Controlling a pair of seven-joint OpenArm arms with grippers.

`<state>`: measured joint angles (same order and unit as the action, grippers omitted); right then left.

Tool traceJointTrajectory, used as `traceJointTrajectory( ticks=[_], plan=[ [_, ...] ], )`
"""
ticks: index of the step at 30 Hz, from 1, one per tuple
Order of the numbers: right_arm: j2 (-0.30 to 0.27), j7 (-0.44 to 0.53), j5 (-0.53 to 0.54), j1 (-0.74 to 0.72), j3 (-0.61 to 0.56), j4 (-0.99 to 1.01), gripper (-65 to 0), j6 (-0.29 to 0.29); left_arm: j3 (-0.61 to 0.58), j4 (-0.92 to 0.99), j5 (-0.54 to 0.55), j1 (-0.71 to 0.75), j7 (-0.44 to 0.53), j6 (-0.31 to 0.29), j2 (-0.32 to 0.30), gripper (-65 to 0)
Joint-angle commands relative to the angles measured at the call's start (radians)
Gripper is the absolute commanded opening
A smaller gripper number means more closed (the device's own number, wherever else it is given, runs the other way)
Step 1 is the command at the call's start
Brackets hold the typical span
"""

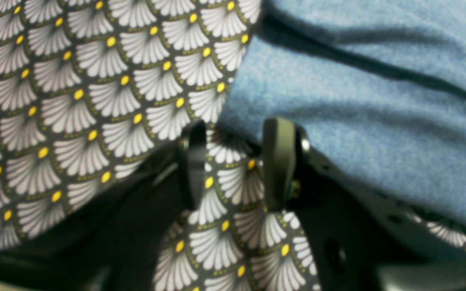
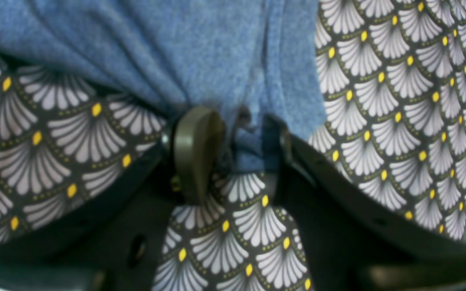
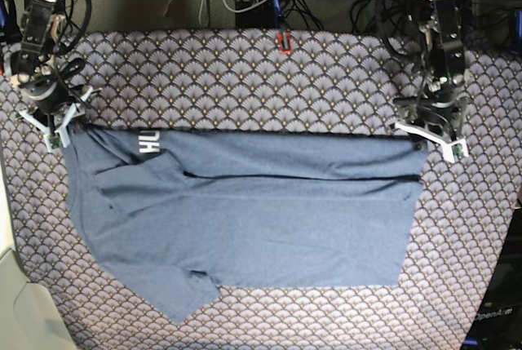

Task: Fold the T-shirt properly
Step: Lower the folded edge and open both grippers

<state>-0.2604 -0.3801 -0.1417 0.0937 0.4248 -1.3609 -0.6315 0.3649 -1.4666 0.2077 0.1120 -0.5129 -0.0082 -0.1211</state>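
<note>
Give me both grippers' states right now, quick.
Left gripper: open, only tablecloth between its jaws, beside the T-shirt.
Right gripper: part open around T-shirt edge.

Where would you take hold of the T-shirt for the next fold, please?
Probably the two far corners of the T-shirt, coming from the back edge of the table: that long fold edge lies straight, and the right gripper is already around one.

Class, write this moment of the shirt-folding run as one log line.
phase: mid-fold | T-shirt: on tablecloth | right gripper: part open around shirt corner | left gripper: open at shirt edge, tablecloth between jaws
</note>
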Motion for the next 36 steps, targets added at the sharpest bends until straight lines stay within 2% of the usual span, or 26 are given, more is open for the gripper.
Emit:
traceJointTrajectory(
  ticks=[1,15,27,29,32,33,36],
  plan=[
    [-0.014,-0.004,0.0,-0.008,0.003,-0.007,-41.2,-0.003,0.003,-0.016,-0.001,-0.022,0.026,-0.005,-0.012,-41.5],
    [-0.014,-0.004,0.0,-0.002,0.003,-0.008,-41.2,-0.003,0.001,0.149,-0.003,-0.127,0.026,-0.005,-0.01,-41.5],
    [-0.014,-0.004,0.0,-0.002,0.003,-0.008,-41.4,-0.003,0.003,0.18,0.005,-0.117,0.027,-0.003,-0.001,-42.4],
    [-0.014,-0.004,0.0,-0.002,0.003,-0.008,-41.4,-0.003,0.003,0.195,0.005,-0.117,0.027,-0.003,-0.001,-48.2],
    [-0.014,-0.004,0.0,-0.002,0.003,-0.008,-41.4,-0.003,0.003,0.215,0.006,-0.117,0.027,-0.003,-0.001,-63.4],
    [-0.014,-0.004,0.0,-0.002,0.003,-0.008,-41.4,-0.003,0.004,0.22,0.006,-0.117,0.027,-0.003,-0.001,-65.0],
    [-0.014,-0.004,-0.002,-0.002,0.003,-0.008,-41.9,-0.003,0.003,0.223,0.006,-0.114,0.027,-0.003,-0.001,-64.2]
  ],
)
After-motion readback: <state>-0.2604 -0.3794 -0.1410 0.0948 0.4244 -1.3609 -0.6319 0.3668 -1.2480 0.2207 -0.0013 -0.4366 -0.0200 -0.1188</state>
